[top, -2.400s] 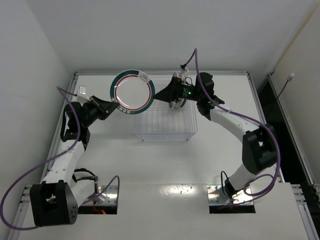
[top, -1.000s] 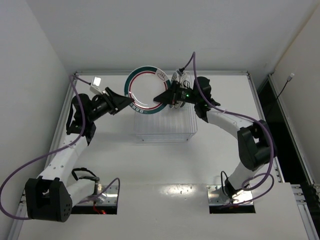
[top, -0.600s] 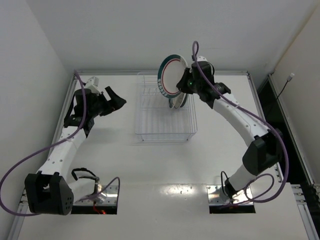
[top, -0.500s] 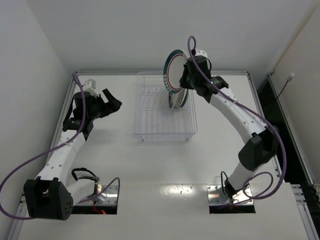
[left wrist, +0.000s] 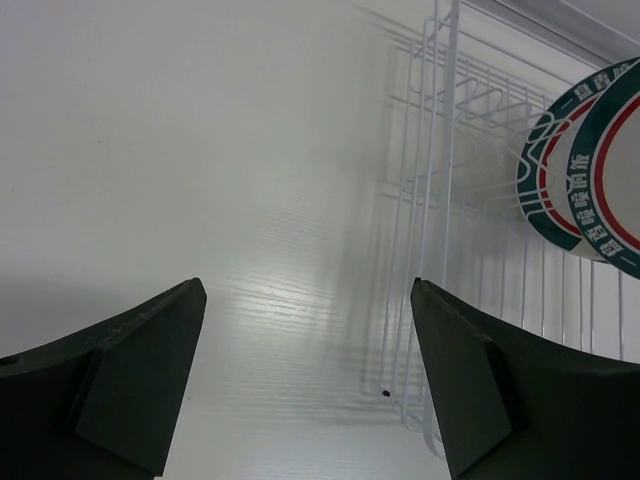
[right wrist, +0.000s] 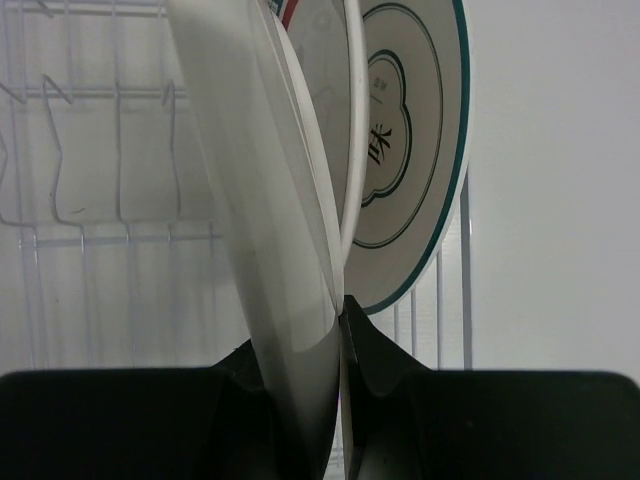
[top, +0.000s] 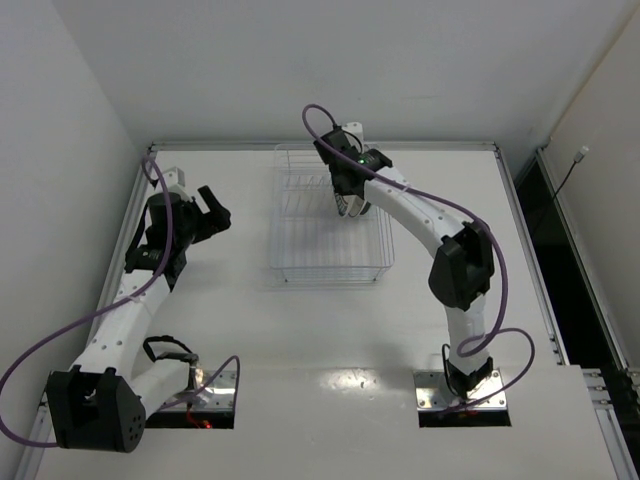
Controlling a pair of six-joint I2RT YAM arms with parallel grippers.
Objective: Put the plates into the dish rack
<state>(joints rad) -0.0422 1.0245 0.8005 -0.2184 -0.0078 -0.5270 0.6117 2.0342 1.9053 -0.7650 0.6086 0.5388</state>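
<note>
Right tool (right wrist: 300,345): pressed onto the rim of the held plate (right wrist: 270,200), one finger on each face. The plate is seen edge-on from the wrist.
Left tool (left wrist: 305,300): spread, nothing between its fingers. It hangs over the bench (top: 300,330), left of the dish rack (top: 320,240) and apart from it.
Held plate, position: inside the dish rack near the middle of its width, upright with a slight lean.
Neighbours: a red-ringed plate (right wrist: 335,120) stands just beside the held one, toward the rack's right wall. A teal-rimmed plate (right wrist: 410,150) stands beyond that, and the gaps look thin.
Seating: cannot tell whether the lower rim sits between two dividers; fingers and plate hide it.
Risk 1: letting go before the rim is caught in a slot. Judged result: the plate tips onto the red-ringed plate or slides flat onto the rack floor.
Risk 2: the right finger sits in the narrow gap beside the neighbour. Opening wide there would likely shove that plate into the teal-rimmed one.
Risk 3: sideways drift while lowering. Cause would be rim-on-rim contact, with chips or a domino of three plates.
Risk 4: the rack is thin wire and probably light. A downward push off a divider could skid it across the bench.
Left arm: far enough from the rack that I judge no clash.
</note>
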